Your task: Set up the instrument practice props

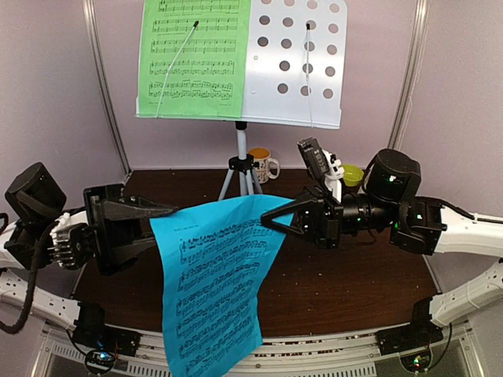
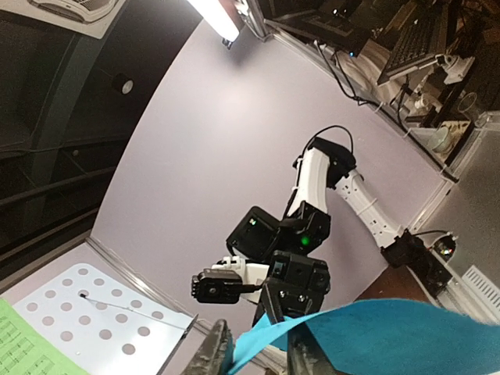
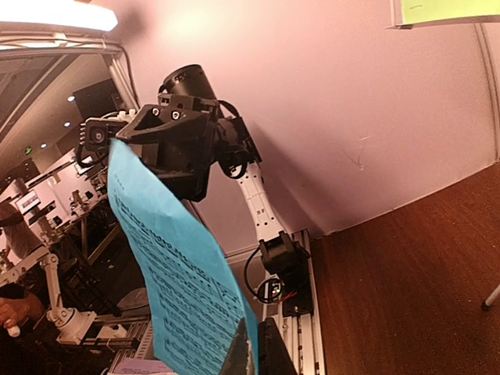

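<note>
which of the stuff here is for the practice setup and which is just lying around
For the job: music stand, green music sheet, blue music sheet, white metronome (partly hidden behind the right arm).
Just lying about: patterned mug, small green bowl.

The dark brown wooden table (image 1: 338,290) carries 4 things near its far edge: the music stand's silver tripod (image 1: 240,169) at 12 o'clock, a patterned mug (image 1: 263,165) just beside it, and a half-hidden white metronome (image 1: 335,179) and small green bowl (image 1: 352,174) towards 1 o'clock.
</note>
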### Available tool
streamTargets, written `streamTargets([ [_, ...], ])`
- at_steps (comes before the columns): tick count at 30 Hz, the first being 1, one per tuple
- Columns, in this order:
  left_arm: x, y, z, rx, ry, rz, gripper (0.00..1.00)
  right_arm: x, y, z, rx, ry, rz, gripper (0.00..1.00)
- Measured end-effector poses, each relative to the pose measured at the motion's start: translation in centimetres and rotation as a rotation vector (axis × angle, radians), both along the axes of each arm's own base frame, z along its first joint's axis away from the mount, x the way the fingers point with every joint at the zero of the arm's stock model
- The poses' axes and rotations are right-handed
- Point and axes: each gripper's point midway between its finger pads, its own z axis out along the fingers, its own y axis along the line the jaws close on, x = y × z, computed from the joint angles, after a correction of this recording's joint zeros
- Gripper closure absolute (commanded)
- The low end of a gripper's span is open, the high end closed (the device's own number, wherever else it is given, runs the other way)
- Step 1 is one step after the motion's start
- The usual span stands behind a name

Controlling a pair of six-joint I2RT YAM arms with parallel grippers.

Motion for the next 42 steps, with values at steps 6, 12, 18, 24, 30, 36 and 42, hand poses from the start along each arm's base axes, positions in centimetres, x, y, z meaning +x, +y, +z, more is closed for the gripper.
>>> streamTargets([
  [6, 2.2, 0.1, -1.7, 0.026, 0.069, 0.115, 0.26, 2.6, -2.3, -0.8, -0.057, 0.009, -0.153, 1.00],
  [12, 6.8, 1.3, -2.5, 0.010, 0.257, 0.297, 0.25, 4.2, -4.2, -2.2, -0.125, -0.005, -0.280, 1.00],
  [18, 11.7, 3.5, -6.3, -0.002, 0.521, 0.412, 0.27, 5.2, -5.1, -4.8, -0.238, -0.019, -0.349, 1.00],
  [24, 10.8, 2.0, -9.1, 0.079, 0.649, 0.312, 0.23, 5.1, -5.8, -5.9, -0.297, -0.035, -0.357, 1.00],
  [30, 12.2, 0.1, -11.1, 0.123, 0.752, 0.295, 0.20, 4.4, -6.7, -5.1, -0.300, -0.075, -0.345, 1.00],
  [36, 14.9, -0.8, -14.2, 0.146, 0.885, 0.293, 0.18, 2.9, -7.5, -4.4, -0.291, -0.135, -0.289, 1.00],
  [42, 14.8, -2.2, -15.2, 0.185, 0.918, 0.224, 0.18, 1.7, -7.9, -3.8, -0.290, -0.188, -0.229, 1.00],
])
